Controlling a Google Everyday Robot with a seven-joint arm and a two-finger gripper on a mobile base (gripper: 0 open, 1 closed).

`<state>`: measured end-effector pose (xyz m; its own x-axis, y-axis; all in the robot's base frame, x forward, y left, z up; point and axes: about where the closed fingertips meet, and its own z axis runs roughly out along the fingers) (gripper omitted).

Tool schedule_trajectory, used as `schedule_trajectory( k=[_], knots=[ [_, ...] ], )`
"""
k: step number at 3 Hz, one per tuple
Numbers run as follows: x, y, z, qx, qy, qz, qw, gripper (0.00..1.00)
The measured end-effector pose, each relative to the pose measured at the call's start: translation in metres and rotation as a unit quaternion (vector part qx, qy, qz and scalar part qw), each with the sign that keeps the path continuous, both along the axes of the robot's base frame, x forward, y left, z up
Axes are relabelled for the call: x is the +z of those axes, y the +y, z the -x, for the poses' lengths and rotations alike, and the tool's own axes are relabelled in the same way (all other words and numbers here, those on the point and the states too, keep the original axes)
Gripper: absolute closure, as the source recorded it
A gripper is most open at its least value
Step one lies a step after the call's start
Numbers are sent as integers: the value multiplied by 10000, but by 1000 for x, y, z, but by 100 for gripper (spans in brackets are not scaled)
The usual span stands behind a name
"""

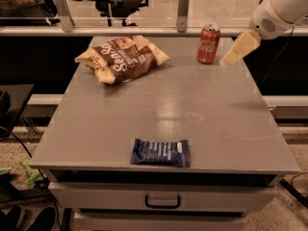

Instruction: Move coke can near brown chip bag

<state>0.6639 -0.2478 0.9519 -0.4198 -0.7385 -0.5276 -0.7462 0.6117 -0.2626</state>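
Gripper (231,57) beside the coke can (208,44) at the bench's (216,129) far right corner.
It sits just right of the can, apart from it; its opening cannot be told.

coke can (208,44): red, white script, silver top, upright at 1 o'clock on the surface (202,129), near far edge. brown chip bag (122,57): crinkled, white lettering, lying flat at 11 o'clock, well apart from can. tool (230,57) hovers just beside can, at its 3 o'clock.
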Motion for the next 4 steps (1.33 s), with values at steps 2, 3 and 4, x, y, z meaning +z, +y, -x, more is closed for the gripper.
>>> schedule_trajectory(
  k=[2,3,4],
  knots=[
    [-30,0,-70,-520,-114,-520,9972,0],
    [-42,3,-97,-739,-115,-759,9943,0],
    [-49,7,-116,-903,-92,-1007,9908,0]
  ],
)
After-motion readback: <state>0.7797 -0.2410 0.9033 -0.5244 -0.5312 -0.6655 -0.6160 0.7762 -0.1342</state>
